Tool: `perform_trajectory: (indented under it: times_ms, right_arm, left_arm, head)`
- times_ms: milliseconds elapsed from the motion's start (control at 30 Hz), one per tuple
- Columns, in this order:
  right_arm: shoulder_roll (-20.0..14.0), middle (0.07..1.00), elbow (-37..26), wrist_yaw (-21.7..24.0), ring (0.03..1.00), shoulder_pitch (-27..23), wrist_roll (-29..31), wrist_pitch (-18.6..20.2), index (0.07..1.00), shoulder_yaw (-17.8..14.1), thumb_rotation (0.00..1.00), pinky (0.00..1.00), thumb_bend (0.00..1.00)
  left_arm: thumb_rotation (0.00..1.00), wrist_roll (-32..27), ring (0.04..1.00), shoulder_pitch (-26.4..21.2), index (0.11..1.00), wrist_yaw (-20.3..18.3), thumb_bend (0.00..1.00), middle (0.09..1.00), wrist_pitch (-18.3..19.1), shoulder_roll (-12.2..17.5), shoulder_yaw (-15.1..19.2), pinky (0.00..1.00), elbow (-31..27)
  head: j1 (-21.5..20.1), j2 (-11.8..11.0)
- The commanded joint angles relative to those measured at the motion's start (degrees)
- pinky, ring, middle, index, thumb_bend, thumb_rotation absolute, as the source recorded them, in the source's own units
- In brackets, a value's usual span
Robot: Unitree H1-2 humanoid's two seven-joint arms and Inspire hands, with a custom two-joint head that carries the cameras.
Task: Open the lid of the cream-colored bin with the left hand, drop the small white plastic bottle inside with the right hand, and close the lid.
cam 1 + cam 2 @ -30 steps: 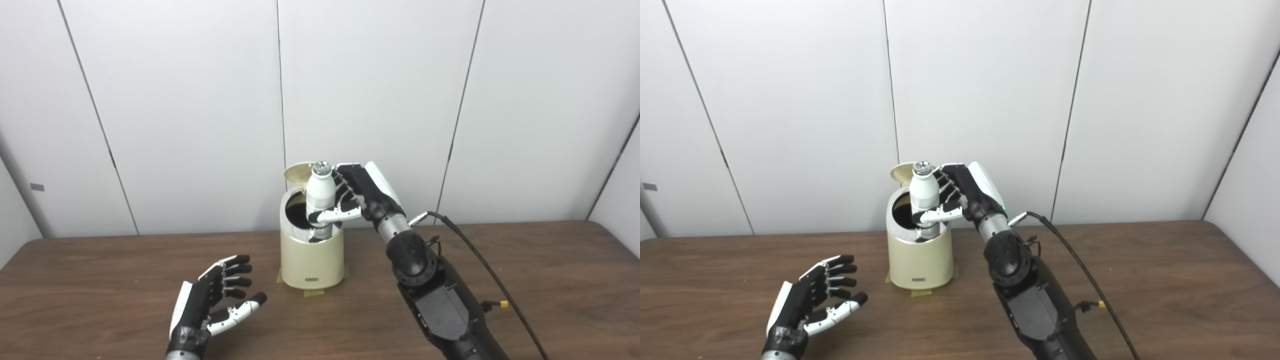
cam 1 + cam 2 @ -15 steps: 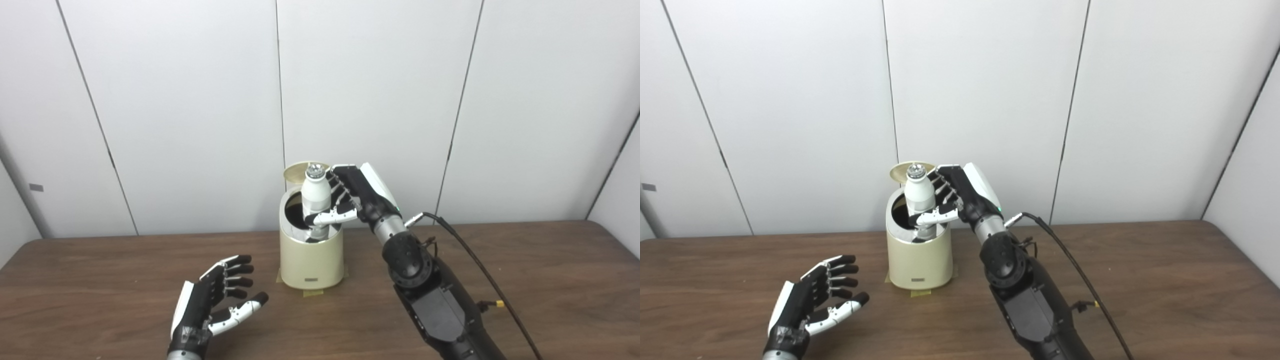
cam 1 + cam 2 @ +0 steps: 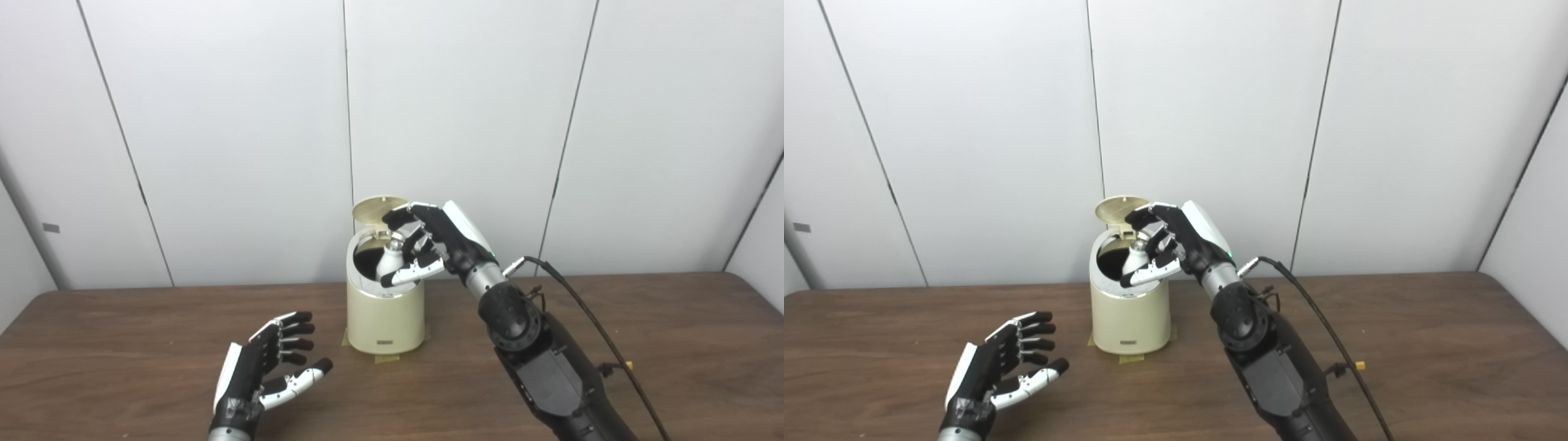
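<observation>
The cream-colored bin (image 3: pixel 386 315) stands at the middle of the table with its round lid (image 3: pixel 378 208) tipped up at the back. The small white plastic bottle (image 3: pixel 389 262) sits low in the bin's mouth, only its shoulder and cap showing above the rim. My right hand (image 3: pixel 429 242) hovers over the opening, its fingers spread apart above the bottle and its thumb (image 3: pixel 409 275) by the rim; it looks open, no longer clasping the bottle. My left hand (image 3: pixel 264 366) hovers half-curled above the table, left of and nearer than the bin, palm turned inward.
Yellow tape (image 3: pixel 386 359) marks the bin's foot on the brown wooden table (image 3: pixel 122 343). A black cable (image 3: pixel 588 318) runs from the right wrist across the right side. White wall panels stand close behind the bin.
The bottle has gone from upright in the right hand above the rim to sunk into the bin. The right hand's fingers have spread. The left hand has stayed put; the view shifted slightly.
</observation>
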Motion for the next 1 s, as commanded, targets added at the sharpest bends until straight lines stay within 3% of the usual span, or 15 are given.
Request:
perform_trajectory:
  times_ms: [0,300,600,633,667,767,833,867,900,967]
  right_arm:
    - [-0.28,0.684,-0.45,1.93,0.495,-1.24,0.16,-0.56,0.704,0.71,0.02,0.39,0.89]
    - [-0.23,0.685,-3.26,2.74,0.524,-0.26,1.00,0.90,0.685,-0.24,0.03,0.42,0.87]
    - [-1.73,0.538,-14.91,3.56,0.437,4.57,5.42,2.03,0.567,-6.12,0.01,0.37,0.82]
    - [-2.23,0.498,-16.94,3.83,0.415,5.81,5.86,2.58,0.533,-7.04,0.00,0.35,0.65]
    - [-2.54,0.482,-18.23,4.15,0.396,6.61,6.06,2.96,0.524,-7.59,0.00,0.32,0.59]
    - [-4.48,0.470,-20.42,4.91,0.389,10.13,9.06,-0.18,0.522,-10.01,0.00,0.29,0.53]
    - [-5.59,0.478,-20.48,5.86,0.406,12.09,12.16,-2.81,0.518,-11.37,0.00,0.32,0.53]
    - [-6.16,0.569,-20.29,6.64,0.432,13.14,13.91,-3.94,0.505,-11.98,0.09,0.37,0.52]
    - [-6.52,0.616,-20.17,7.15,0.453,13.80,15.08,-4.64,0.601,-12.34,0.13,0.40,0.66]
    - [-6.89,0.680,-19.80,7.89,0.485,15.82,17.50,-6.05,0.704,-13.04,0.17,0.45,0.79]
  left_arm:
    - [0.07,0.11,0.667,-2.69,0.771,0.25,0.70,0.731,-0.87,0.04,-0.08,0.60,-1.63]
    - [0.07,0.27,0.663,-2.60,0.772,0.22,0.70,0.732,-1.09,0.17,-0.20,0.60,-1.76]
    - [0.07,-0.26,0.663,-2.57,0.771,0.07,0.70,0.728,-1.08,0.19,-0.08,0.60,-1.78]
    - [0.07,-0.38,0.663,-2.58,0.772,0.04,0.70,0.728,-1.09,0.18,-0.04,0.59,-1.77]
    - [0.06,-0.48,0.660,-2.58,0.769,0.02,0.70,0.726,-1.11,0.19,0.00,0.59,-1.77]
    - [0.06,-0.61,0.659,-2.47,0.766,0.02,0.70,0.725,-0.88,0.20,0.09,0.59,-2.01]
    - [0.06,-0.67,0.662,-2.42,0.765,-0.03,0.70,0.725,-0.99,0.30,0.13,0.59,-2.02]
    - [0.07,-0.67,0.662,-2.40,0.765,-0.06,0.70,0.726,-1.07,0.37,0.13,0.59,-2.03]
    - [0.07,-0.67,0.661,-2.38,0.765,-0.09,0.71,0.723,-1.13,0.43,0.14,0.60,-2.05]
    - [0.07,-0.76,0.659,-2.28,0.766,-0.23,0.70,0.723,-0.80,0.49,0.13,0.60,-2.39]
  head:
    - [0.04,0.02]
    - [0.08,0.18]
    - [0.43,0.10]
    - [0.46,0.07]
    - [0.49,0.04]
    - [0.62,0.11]
    - [0.72,0.19]
    - [0.80,0.21]
    - [0.89,0.24]
    - [1.22,0.22]
